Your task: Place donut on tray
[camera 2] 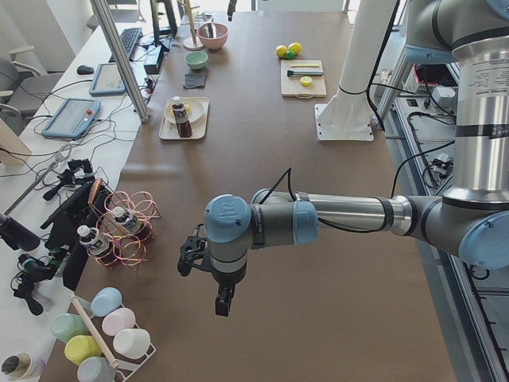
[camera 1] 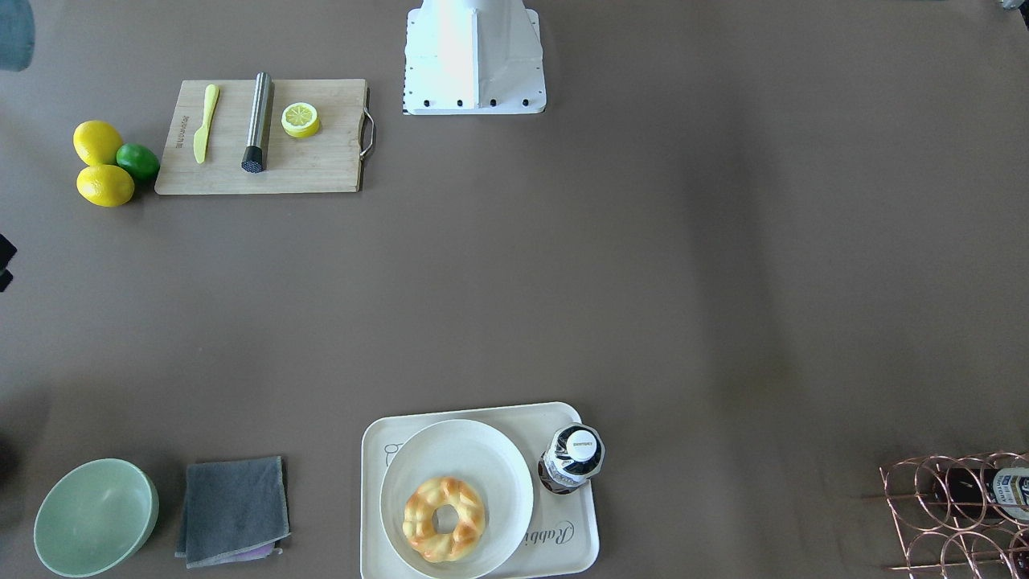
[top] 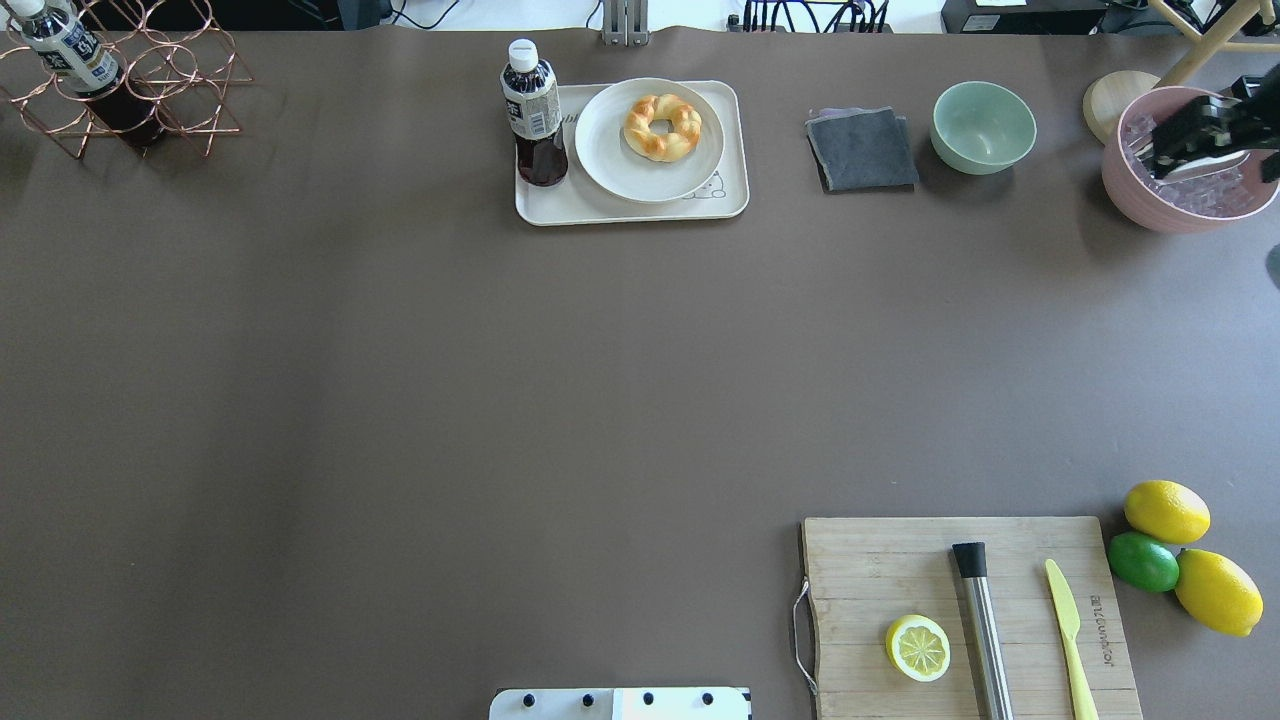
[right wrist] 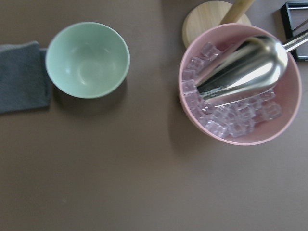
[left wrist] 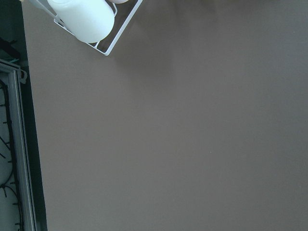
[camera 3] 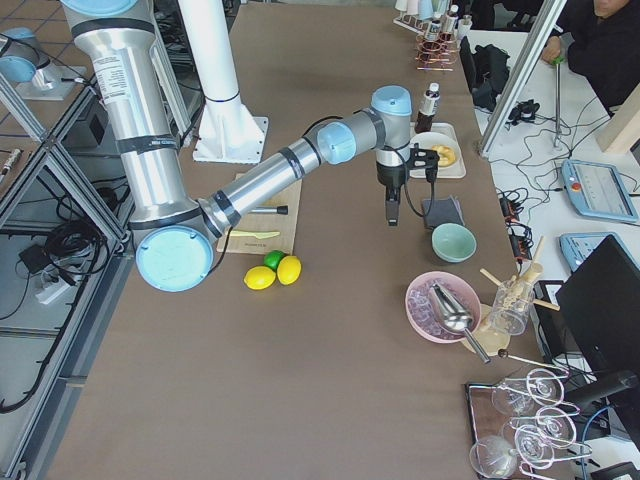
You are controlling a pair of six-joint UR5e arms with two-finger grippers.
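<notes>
Right gripper (camera 3: 391,214) hangs over brown table (camera 1: 563,281), near pale green bowl (camera 3: 453,241); finger gap cannot be told. Left gripper (camera 2: 224,305) hangs near copper wire rack (camera 2: 131,227); gap likewise unclear. Golden braided ring donut (camera 1: 471,515) lies on round white plate (camera 1: 402,474), on cream rectangular tray (camera 1: 579,547), dark-drink bottle (camera 1: 572,458) upright just beside plate.
</notes>
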